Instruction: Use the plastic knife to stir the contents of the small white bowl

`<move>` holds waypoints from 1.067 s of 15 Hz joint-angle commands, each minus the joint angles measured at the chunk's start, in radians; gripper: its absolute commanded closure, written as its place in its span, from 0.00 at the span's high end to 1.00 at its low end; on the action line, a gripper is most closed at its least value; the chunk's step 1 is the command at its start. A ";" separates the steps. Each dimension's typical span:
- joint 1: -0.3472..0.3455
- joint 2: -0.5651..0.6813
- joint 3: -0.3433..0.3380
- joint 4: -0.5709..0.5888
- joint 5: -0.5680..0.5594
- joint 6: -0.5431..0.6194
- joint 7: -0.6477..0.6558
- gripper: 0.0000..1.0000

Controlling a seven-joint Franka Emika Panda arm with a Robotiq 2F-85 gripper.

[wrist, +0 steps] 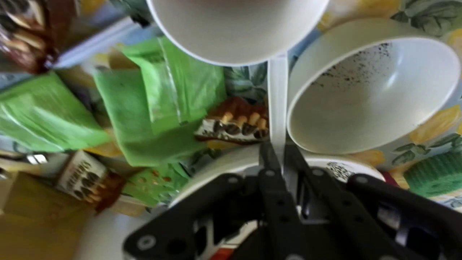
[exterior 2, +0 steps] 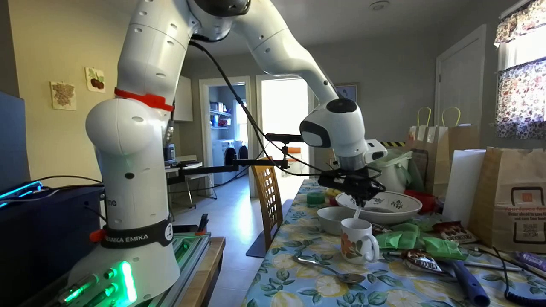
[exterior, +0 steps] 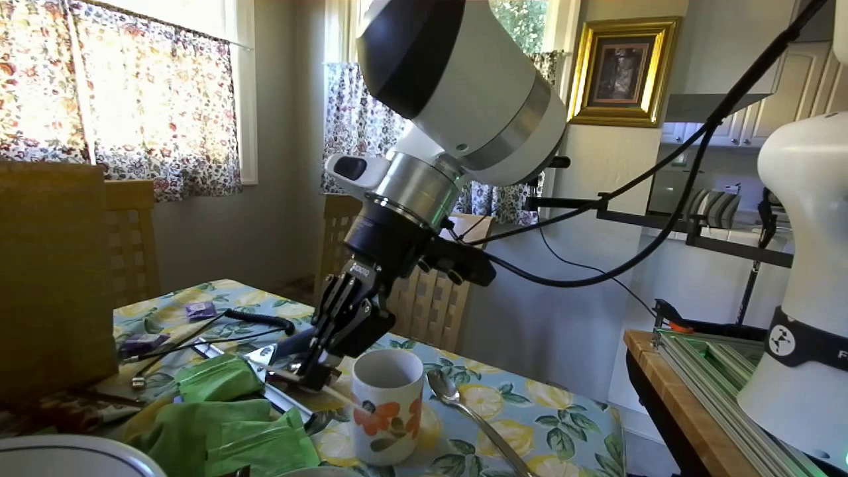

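My gripper (wrist: 280,153) is shut on the white plastic knife (wrist: 277,101), which points up to the mug's rim in the wrist view; its tip is hidden there. The gripper (exterior 2: 360,200) shows above and behind the mug in an exterior view, with the knife (exterior 2: 357,212) slanting down behind the mug's rim. In an exterior view the gripper (exterior: 318,381) is low beside the mug and the knife (exterior: 339,396) crosses the mug's side. The small white bowl (wrist: 346,119) holds dark specks, right of the knife. It also stands behind the mug in an exterior view (exterior 2: 329,221).
The floral mug (exterior: 387,424) stands close to the knife and bowl. A larger patterned bowl (exterior 2: 394,207) is behind. A metal spoon (exterior 2: 328,270) lies by the mug. Green packets (exterior: 225,424) and snack wrappers (exterior 2: 420,260) lie nearby. Paper bags (exterior 2: 516,200) stand at the side.
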 commanded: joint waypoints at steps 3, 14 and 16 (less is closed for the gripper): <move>-0.058 0.024 -0.127 0.008 -0.176 -0.123 0.176 0.03; -0.306 0.134 0.017 0.172 -0.270 -0.276 0.211 0.03; -0.322 0.152 0.039 0.193 -0.302 -0.280 0.210 0.03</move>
